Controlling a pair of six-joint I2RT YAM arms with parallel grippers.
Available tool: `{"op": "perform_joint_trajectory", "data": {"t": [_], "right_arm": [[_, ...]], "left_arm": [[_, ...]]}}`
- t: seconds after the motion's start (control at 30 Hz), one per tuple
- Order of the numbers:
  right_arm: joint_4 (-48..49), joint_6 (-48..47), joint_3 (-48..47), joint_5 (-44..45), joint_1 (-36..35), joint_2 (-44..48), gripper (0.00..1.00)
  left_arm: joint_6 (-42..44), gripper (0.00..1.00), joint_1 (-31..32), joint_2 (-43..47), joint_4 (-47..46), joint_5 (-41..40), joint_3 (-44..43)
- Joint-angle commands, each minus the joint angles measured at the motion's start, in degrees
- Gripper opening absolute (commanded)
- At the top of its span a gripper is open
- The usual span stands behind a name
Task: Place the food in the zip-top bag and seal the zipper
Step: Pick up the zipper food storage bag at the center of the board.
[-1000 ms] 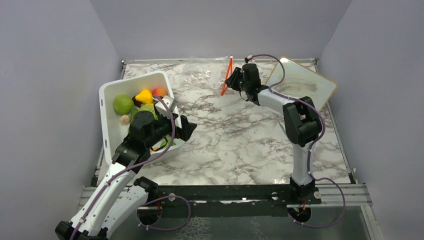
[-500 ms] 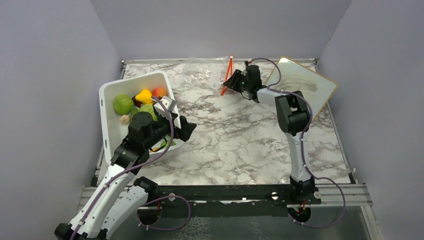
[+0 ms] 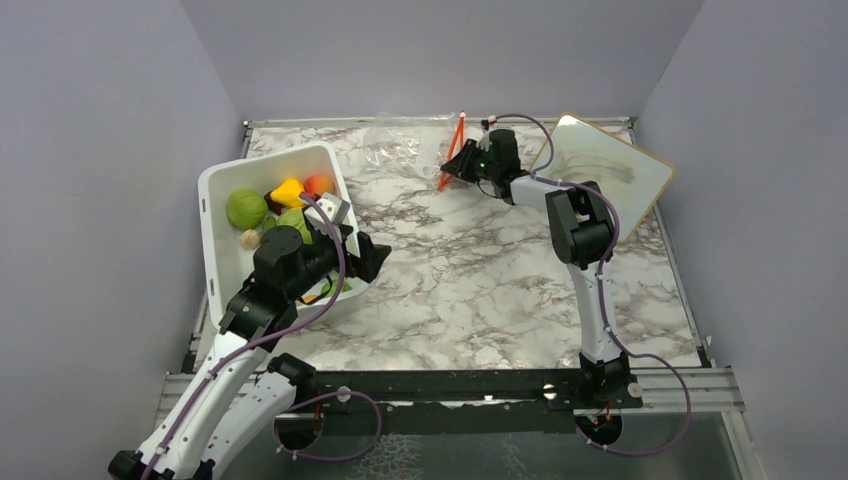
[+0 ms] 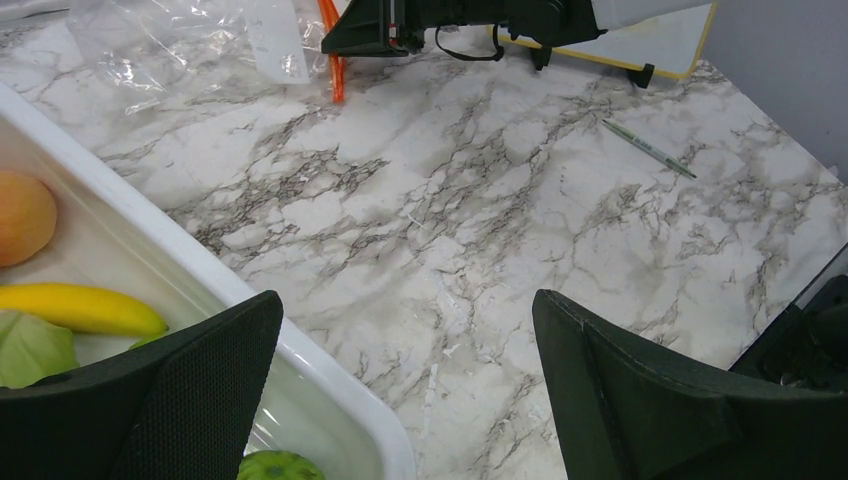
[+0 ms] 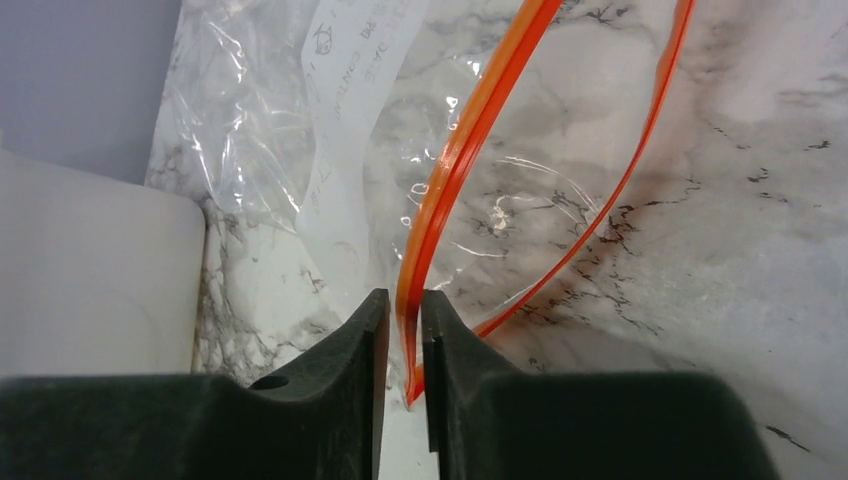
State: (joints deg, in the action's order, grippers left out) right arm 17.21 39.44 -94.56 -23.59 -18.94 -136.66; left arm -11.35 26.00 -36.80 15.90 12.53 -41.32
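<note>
The food lies in a white tub (image 3: pixel 212 190): a green ball (image 3: pixel 246 208), a yellow piece (image 3: pixel 288 190), an orange piece (image 3: pixel 318 184) and a beige piece (image 3: pixel 250 238). The left wrist view shows a banana (image 4: pixel 80 308) and a peach-coloured fruit (image 4: pixel 20 215). My left gripper (image 3: pixel 365 255) is open and empty above the tub's right rim (image 4: pixel 200 270). The clear zip-top bag (image 3: pixel 400 150) lies at the back. My right gripper (image 5: pixel 405 300) is closing on the near lip of its red-orange zipper (image 5: pixel 465 150), holding the mouth open.
A wood-framed whiteboard (image 3: pixel 600 165) leans at the back right. A green pen (image 4: pixel 648 148) lies on the marble table right of the centre. Grey walls close in the left, back and right sides.
My right gripper has shifted slightly left toward the bag with the zipper in its jaws, and its elbow has swung back. My left gripper has barely moved.
</note>
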Motion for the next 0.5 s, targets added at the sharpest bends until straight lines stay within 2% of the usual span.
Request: {"op": "perform_joint_trajectory", "data": {"t": [0.0, 0.1, 0.13, 0.47], "right_arm": [[2.37, -2.74, 0.47, -2.75, 0.24, 1.7, 0.15], [2.73, -3.97, 2.89, -3.06, 0.22, 3.89, 0.02], [2.78, -4.42, 3.88, -3.04, 0.23, 4.71, 0.01], [2.23, -9.03, 13.38, -5.62, 0.35, 13.81, 0.01]], "left_arm": [[0.85, 1.0, 0.34, 0.9, -1.38, -1.26, 0.98], [0.9, 1.0, 0.32, 1.0, -1.35, -1.5, 1.04], [0.9, 0.99, 0.33, 0.94, -1.33, -1.54, 1.06], [0.41, 0.98, 0.3, 0.86, -1.2, -3.45, 1.33]]}}
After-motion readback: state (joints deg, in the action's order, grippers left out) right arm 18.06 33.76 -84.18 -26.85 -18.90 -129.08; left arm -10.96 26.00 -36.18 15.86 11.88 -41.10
